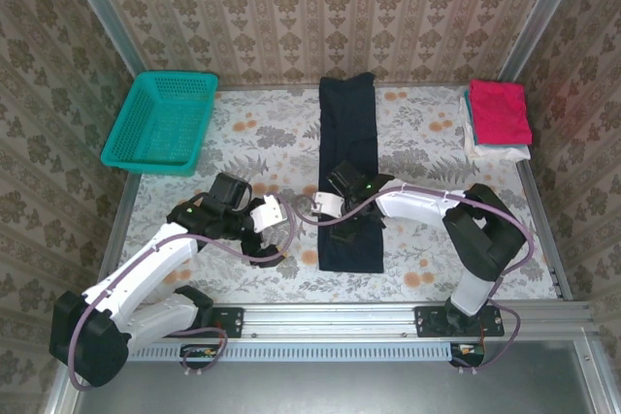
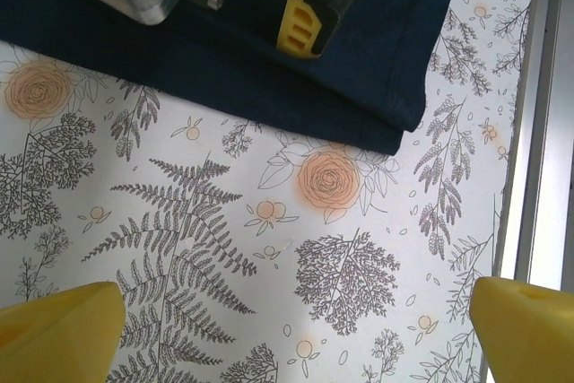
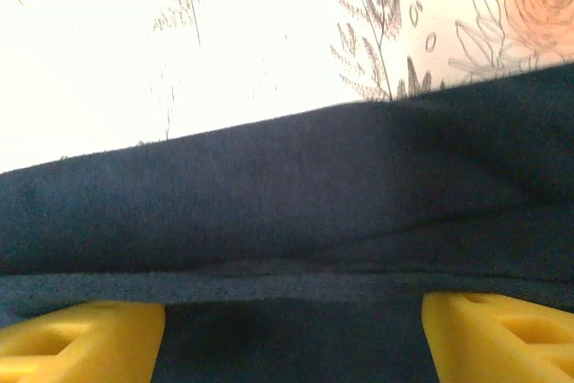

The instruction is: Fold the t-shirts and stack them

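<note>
1. Right end effector (image 3: 291, 334) sat spread on the navy t-shirt (image 1: 347, 133), centre of the table (image 1: 262, 133); left end effector (image 2: 296, 329) gaped beside it.
2. Mid-fold, I'd say: next I'd pinch that edge, then fold it over.

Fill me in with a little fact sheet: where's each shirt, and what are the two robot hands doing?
navy shirt: long folded strip, flat in the middle of the table
pink shirt: folded, lying on the white shirt, far right corner
basket: teal, far left corner
left fingers: spread open over bare tablecloth, beside the navy shirt
right fingers: spread open, low at the navy shirt's folded edge
</note>
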Available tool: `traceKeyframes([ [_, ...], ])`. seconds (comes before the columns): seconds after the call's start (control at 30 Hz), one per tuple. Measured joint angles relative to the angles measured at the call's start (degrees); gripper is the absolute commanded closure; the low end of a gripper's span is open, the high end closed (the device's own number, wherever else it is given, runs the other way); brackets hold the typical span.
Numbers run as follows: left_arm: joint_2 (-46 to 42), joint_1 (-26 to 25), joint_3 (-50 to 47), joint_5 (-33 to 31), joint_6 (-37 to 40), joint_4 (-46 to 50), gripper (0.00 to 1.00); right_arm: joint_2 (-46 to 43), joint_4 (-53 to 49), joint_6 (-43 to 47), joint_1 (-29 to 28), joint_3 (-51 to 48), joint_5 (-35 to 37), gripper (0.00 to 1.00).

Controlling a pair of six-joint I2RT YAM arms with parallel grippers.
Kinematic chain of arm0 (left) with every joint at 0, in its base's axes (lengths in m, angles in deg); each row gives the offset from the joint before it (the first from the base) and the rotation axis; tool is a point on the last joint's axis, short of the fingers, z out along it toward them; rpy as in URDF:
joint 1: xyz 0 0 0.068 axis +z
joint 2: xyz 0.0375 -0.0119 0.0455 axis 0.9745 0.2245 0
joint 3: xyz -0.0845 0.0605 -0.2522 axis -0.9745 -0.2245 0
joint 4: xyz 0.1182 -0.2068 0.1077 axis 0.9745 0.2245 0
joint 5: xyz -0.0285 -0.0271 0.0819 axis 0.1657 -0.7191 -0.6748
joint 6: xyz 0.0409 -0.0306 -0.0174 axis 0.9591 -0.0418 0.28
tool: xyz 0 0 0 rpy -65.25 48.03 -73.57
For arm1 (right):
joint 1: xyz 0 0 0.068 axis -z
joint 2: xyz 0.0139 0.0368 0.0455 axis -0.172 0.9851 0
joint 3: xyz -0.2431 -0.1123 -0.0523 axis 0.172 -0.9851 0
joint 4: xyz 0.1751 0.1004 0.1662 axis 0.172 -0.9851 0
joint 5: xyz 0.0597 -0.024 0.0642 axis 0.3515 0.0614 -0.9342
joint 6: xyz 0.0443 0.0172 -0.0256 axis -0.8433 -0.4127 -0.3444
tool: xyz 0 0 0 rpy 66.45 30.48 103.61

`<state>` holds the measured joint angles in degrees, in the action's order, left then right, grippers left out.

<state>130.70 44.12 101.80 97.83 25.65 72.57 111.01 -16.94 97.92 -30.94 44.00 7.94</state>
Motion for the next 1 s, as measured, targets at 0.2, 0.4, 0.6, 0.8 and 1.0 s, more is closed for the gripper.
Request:
traceKeyframes([
  [0.2,-0.7,0.0,-0.1,-0.2,0.0,-0.2,0.0,6.3,-2.9,3.5,-0.4,6.3,-2.3,0.19],
  [0.4,-1.8,-0.1,-0.8,-0.5,0.0,-0.3,0.0,6.0,-3.3,5.0,-0.6,7.2,-4.4,0.16],
  [0.6,-1.8,-0.1,-0.8,-0.6,0.0,-0.8,0.0,-2.9,-1.0,3.7,0.2,1.9,-4.8,0.15],
  [0.8,-1.0,-0.1,-0.8,-0.3,0.1,-1.0,0.0,-13.1,-4.4,2.4,-1.2,-4.0,-3.0,0.16],
  [1.0,-0.5,-0.4,-1.0,0.5,1.1,-1.0,0.0,-17.1,-9.5,-1.0,-10.4,-9.4,-1.5,0.21],
])
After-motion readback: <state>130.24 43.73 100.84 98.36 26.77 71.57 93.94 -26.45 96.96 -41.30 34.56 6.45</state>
